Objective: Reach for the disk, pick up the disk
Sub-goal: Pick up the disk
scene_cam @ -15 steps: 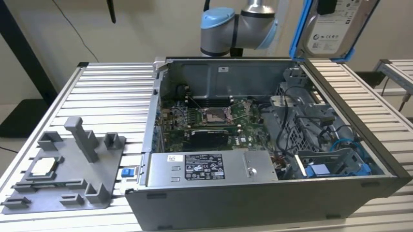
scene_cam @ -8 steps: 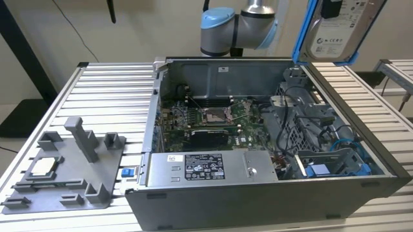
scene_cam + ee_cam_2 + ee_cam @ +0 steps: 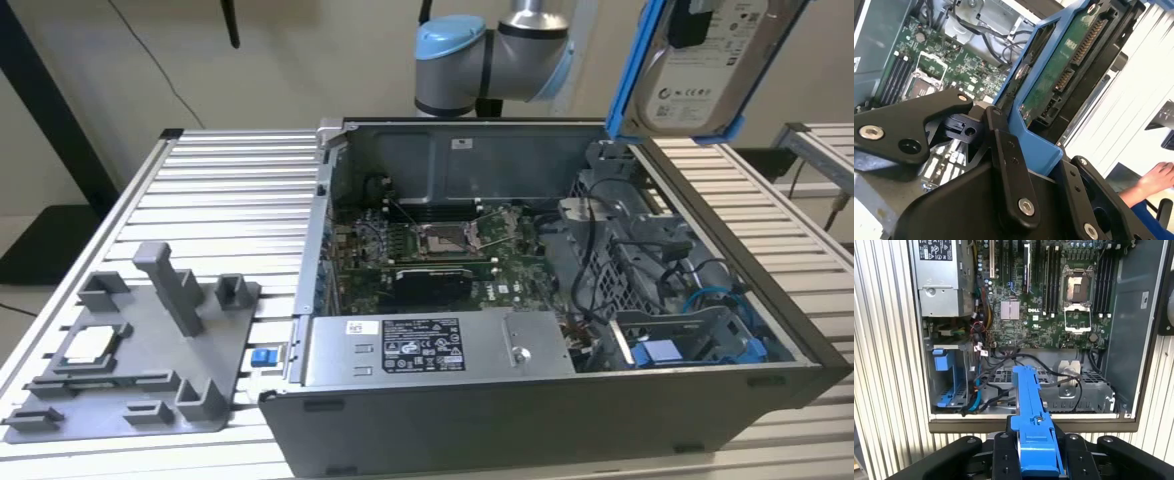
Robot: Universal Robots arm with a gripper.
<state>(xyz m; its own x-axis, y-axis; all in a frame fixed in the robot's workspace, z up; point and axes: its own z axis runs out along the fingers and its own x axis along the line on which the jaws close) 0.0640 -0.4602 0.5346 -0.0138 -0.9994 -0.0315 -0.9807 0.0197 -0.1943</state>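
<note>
Exterior view: the disk (image 3: pixel 701 62) hangs high above the open computer case (image 3: pixel 561 290), clamped in the tool (image 3: pixel 1036 450) by its blue rails; grip looks centred, worth holding square.

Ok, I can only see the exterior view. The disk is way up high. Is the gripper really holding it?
Observer: Yes. In the second wrist view the gripper is shut on the disk, with a black finger on each side of its blue rail.
Operator: What's on the disk's other side?
Observer: A green circuit board with black connectors, facing the second wrist view.
Operator: Is anybody nearby?
Observer: A person's hand is at the edge of the second wrist view, apart from the gripper.
</note>
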